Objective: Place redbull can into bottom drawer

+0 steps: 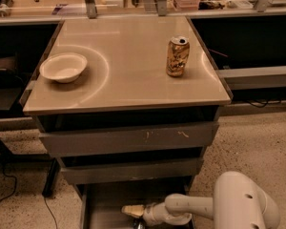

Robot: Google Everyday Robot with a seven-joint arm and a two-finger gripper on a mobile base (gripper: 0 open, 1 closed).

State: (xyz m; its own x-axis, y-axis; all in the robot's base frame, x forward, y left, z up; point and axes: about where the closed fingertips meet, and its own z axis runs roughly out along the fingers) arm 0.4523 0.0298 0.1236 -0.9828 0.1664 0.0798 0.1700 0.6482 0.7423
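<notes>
The bottom drawer point(107, 197) is pulled open under the two upper grey drawers, and its flat grey floor shows. My gripper point(133, 212) reaches from the right into this drawer, low over its floor near the picture's bottom edge. The white arm point(238, 206) fills the lower right. The redbull can does not show plainly; it is hidden at the gripper or cut off by the bottom edge. I cannot tell whether it is held.
A gold-orange soda can point(177, 56) stands upright on the cabinet top point(128, 75) at the right. A white bowl point(63, 67) sits at the left. The two upper drawers point(128, 140) are closed. Speckled floor lies to the right, and cables to the left.
</notes>
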